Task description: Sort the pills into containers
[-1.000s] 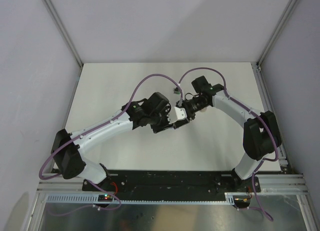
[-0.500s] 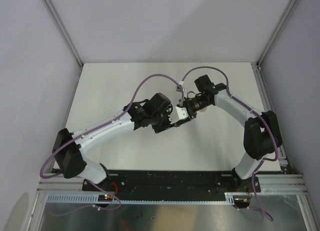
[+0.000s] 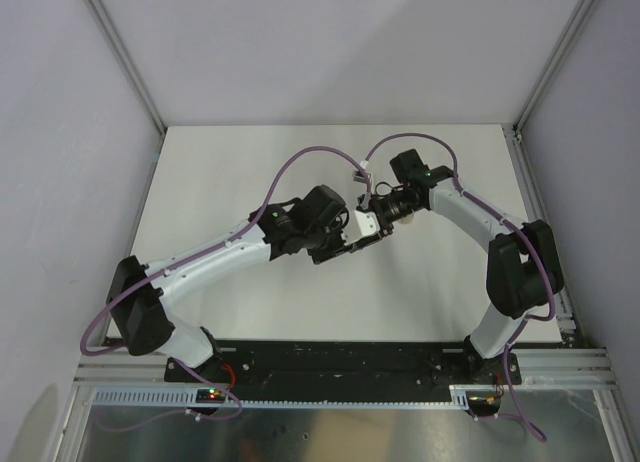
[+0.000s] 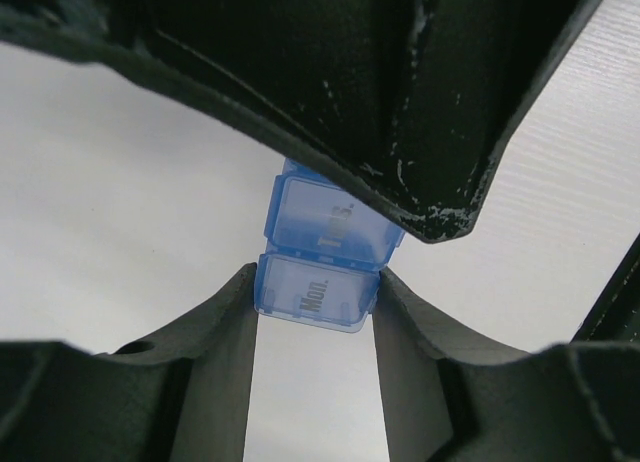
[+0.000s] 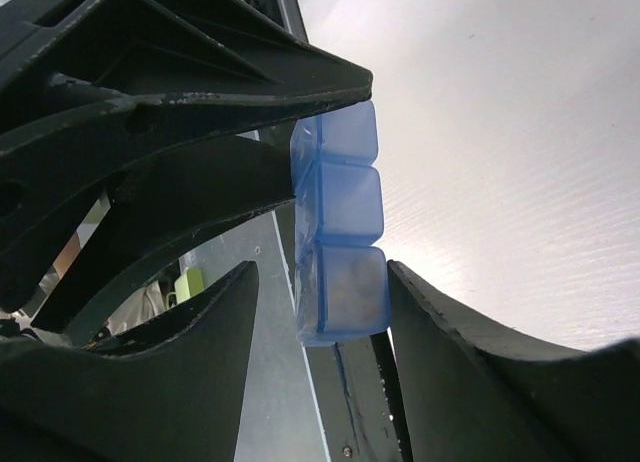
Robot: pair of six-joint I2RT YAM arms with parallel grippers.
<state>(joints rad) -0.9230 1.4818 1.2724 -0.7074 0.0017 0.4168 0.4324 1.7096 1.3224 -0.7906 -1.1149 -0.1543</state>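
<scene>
Left wrist: left gripper (image 4: pixel 317 278) is pinching the containers (image 4: pixel 322 244) at the "Mon." cell, both fingers tight on its sides. Right wrist: right gripper (image 5: pixel 322 272) straddles the opposite end cell with jaws spread, one finger touching and a gap at the other. No pills show inside that cell; the plastic is too cloudy to be sure. Strip sits between both arms, over the middle of the table (image 3: pixel 220 172).

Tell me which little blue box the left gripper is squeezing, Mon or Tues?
The Mon. box. The left gripper pinches it with a finger on each side. The Tues. box joined to it sits just past the fingers, untouched by them.
</scene>
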